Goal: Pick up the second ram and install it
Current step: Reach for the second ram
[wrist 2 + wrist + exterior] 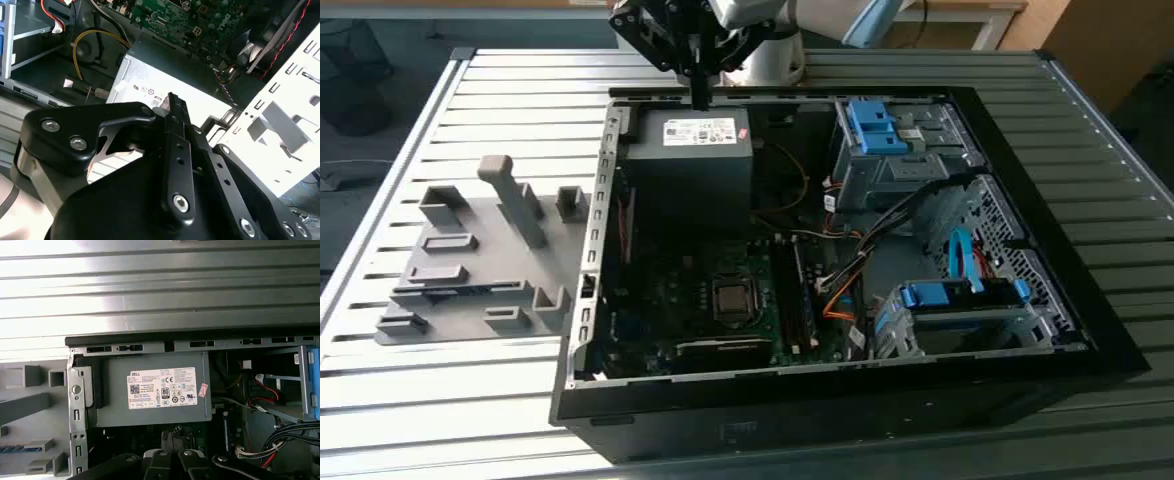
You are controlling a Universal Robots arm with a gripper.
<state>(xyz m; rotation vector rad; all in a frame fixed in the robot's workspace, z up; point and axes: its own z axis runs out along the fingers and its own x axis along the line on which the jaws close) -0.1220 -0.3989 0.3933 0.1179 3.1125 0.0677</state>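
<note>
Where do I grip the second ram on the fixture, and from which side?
Pinch the second ram across its flat faces at mid-length, from above: it seems to stand on edge in a grey fixture slot, leaving its long top edge exposed.

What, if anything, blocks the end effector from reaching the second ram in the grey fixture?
Probably nothing, so yes: the end effector hangs near the power supply, seemingly above the case wall, and the second ram lies uncovered in the grey fixture outside it.
</note>
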